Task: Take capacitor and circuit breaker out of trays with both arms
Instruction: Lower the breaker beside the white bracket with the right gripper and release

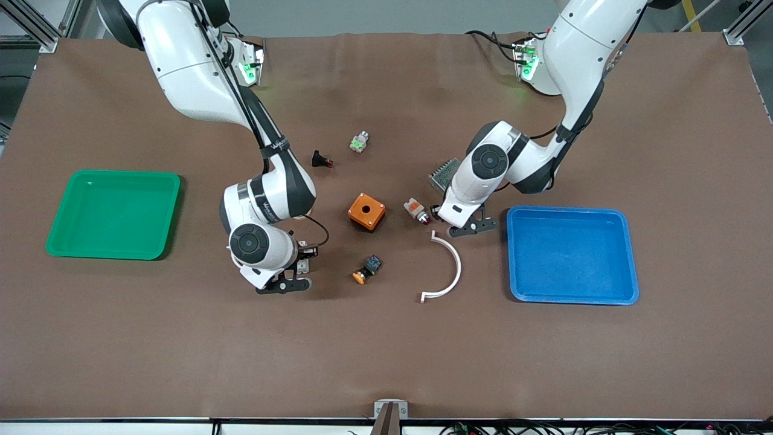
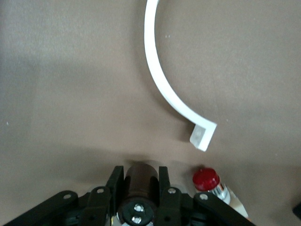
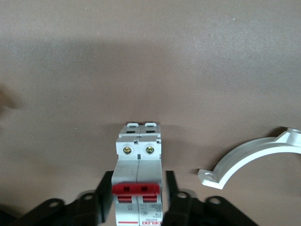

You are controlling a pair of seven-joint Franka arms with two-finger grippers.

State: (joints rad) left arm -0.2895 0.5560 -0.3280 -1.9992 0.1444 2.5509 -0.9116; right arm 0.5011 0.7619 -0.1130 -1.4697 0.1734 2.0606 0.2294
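Flanking the brown bench (image 1: 386, 350), a green tray (image 1: 115, 214) sits at the right arm's end and a blue tray (image 1: 570, 254) at the left arm's end. Low over the bench beside the green tray, the right claw (image 1: 284, 284) pinches the breaker (image 3: 138, 179), a white-grey block with red toggle levers, between its fingers (image 3: 101, 197). Toward the middle lie a black part with a red tip (image 1: 322, 160), a small green-and-white component (image 1: 359, 142), an orange box (image 1: 366, 211) and, nearer the camera, a black-blue button with an orange cap (image 1: 367, 269). A white curved strip (image 1: 447, 269) arcs beside a white-and-orange lamp with a red tip (image 1: 416, 210). Just above the strip's end, the left claw (image 1: 474, 228) is clamped on the capacitor (image 2: 140, 181), a dark stubby cylinder, close to the blue tray. A grey finned module (image 1: 442, 172) shows partly under the left arm.
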